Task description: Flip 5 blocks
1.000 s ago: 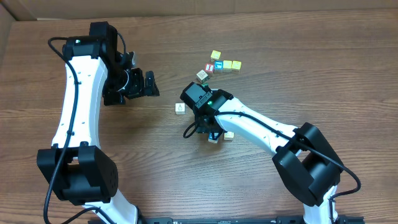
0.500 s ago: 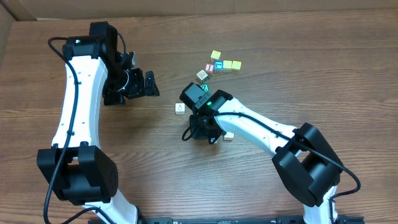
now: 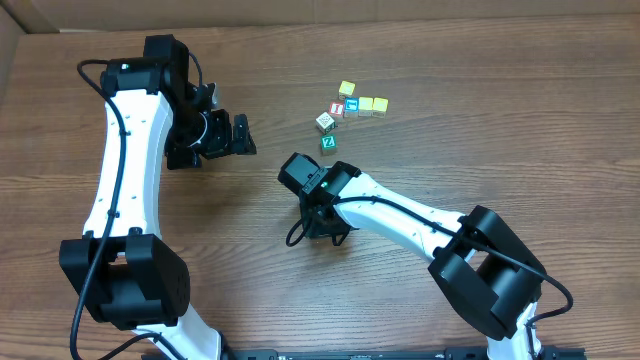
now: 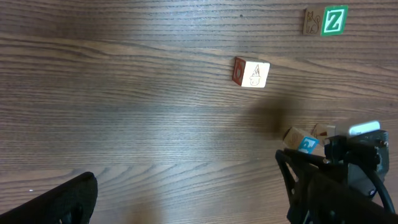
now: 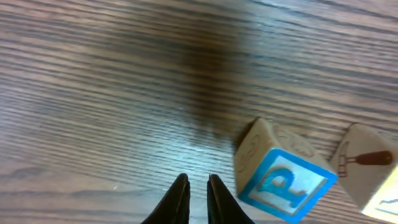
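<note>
A white Z stands on the green block [image 4: 336, 20], and a blue P on a pale wooden block [image 5: 278, 183].

Bare worktop [image 5: 93, 93] lies open ahead of the right end effector [image 5: 193, 198]. The blue-P block [image 5: 280, 180], just beside it, and an adjacent second block [image 5: 367, 168] obstruct one side.

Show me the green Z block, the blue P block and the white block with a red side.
Green Z block [image 4: 335, 20], left wrist view, on the white Z.
Blue P block [image 5: 284, 185], right wrist view, on the P face.
White block with a red side [image 4: 257, 74], left wrist view, on its white top.
</note>
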Robot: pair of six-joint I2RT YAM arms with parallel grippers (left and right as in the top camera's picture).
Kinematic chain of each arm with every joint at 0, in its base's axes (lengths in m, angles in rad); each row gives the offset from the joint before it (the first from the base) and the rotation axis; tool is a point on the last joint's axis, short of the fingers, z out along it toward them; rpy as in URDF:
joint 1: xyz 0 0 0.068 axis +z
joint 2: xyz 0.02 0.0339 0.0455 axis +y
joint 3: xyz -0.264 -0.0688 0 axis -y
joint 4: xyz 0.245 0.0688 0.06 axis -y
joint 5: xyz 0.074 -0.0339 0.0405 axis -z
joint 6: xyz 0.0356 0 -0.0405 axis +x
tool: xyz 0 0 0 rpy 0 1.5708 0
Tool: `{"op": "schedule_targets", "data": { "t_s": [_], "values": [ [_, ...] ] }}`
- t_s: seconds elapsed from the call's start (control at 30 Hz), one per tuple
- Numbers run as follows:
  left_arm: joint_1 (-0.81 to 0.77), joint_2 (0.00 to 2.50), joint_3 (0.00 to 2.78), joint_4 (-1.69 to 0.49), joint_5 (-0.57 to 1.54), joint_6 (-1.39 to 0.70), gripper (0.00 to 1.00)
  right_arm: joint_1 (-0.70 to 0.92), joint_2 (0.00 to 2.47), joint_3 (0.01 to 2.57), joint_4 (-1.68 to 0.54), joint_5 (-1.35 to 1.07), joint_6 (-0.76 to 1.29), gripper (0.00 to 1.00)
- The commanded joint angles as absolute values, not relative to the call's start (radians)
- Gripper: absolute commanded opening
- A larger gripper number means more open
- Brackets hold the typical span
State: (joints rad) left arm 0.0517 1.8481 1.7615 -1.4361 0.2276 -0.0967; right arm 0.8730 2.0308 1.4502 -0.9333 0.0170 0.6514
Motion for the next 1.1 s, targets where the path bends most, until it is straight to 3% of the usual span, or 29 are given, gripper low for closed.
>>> {"op": "schedule_targets", "data": {
  "t_s": [0.0, 1.07],
  "values": [
    [0.045, 1.861, 1.787, -1.435, 0.228, -0.093, 1.00, 0.874, 2.007, 1.439, -0.945, 0.083, 0.659, 0.13],
    [0.045, 1.861, 1.787, -1.435, 0.228, -0.093, 1.00, 0.874, 2.007, 1.439, -0.919, 0.157, 0.659, 0.16]
  ]
}}
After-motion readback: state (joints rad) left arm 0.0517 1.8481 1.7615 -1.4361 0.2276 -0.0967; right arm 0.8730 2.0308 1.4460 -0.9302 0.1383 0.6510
